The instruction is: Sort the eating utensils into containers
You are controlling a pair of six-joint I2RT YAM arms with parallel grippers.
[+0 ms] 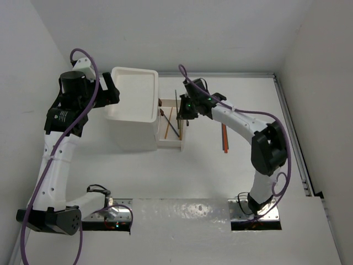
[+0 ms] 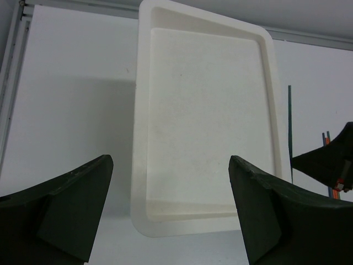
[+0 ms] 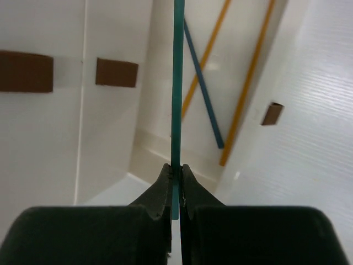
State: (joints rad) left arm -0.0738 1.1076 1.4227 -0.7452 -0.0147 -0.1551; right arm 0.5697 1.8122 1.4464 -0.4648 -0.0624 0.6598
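Note:
The white drawer unit [image 1: 132, 130] stands at mid-left; its tray-like top [image 2: 204, 110] is bare. One drawer [image 1: 177, 144] is pulled out to the right and holds a blue stick [image 3: 203, 88] and two orange sticks [image 3: 247, 83]. My right gripper [image 3: 176, 168] hovers over this drawer [image 1: 186, 113], shut on a thin teal stick [image 3: 177, 83] that points out ahead of the fingers. My left gripper [image 2: 171, 182] is open and empty, above the near-left edge of the tray top [image 1: 110, 91].
More utensils, orange and dark, lie on the table [image 1: 224, 138] right of the open drawer. Dark-brown knobs [image 3: 116, 72] show on the drawer fronts. White walls close in at the back and both sides. The arm bases sit at the near edge.

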